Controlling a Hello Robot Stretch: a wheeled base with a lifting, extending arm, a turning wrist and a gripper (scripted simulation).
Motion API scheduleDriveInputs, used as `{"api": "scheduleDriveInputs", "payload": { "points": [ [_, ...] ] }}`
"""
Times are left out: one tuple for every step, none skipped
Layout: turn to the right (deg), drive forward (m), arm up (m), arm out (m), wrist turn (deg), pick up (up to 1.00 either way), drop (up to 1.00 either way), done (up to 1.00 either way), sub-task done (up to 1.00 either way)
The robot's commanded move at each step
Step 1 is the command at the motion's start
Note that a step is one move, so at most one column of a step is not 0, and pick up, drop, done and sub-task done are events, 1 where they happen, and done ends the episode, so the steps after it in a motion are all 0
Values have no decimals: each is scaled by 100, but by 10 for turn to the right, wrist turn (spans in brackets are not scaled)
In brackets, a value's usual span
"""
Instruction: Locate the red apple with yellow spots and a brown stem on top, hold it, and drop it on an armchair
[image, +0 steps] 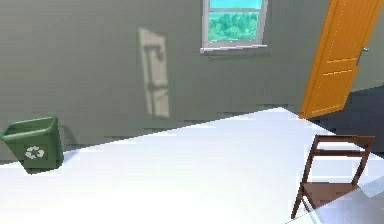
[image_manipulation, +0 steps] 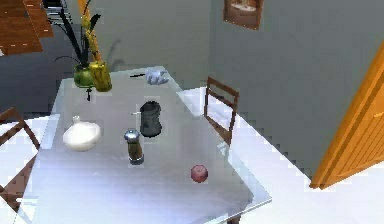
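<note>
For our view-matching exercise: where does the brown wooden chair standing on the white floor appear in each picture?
Forward view: brown wooden chair, lower right, on white floor.
Arm side view: probably the same chair, cut by the left edge, beside the glass table.
Shared landmark: that white floor.

1. The robot's base stands close to the worktop (image_manipulation: 100, 185) — the side on which its arm reaches is turned to it.
2. Its front looks toward a grey wall (image: 90, 70).

Strong, uneven daylight; faint shadows
</note>
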Motion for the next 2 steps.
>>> {"api": "scheduleDriveInputs", "payload": {
  "points": [
    [0, 0, 30, 0, 0, 0, 0, 0, 0],
    [0, 0, 0, 30, 0, 0, 0, 0, 0]
  ]
}}
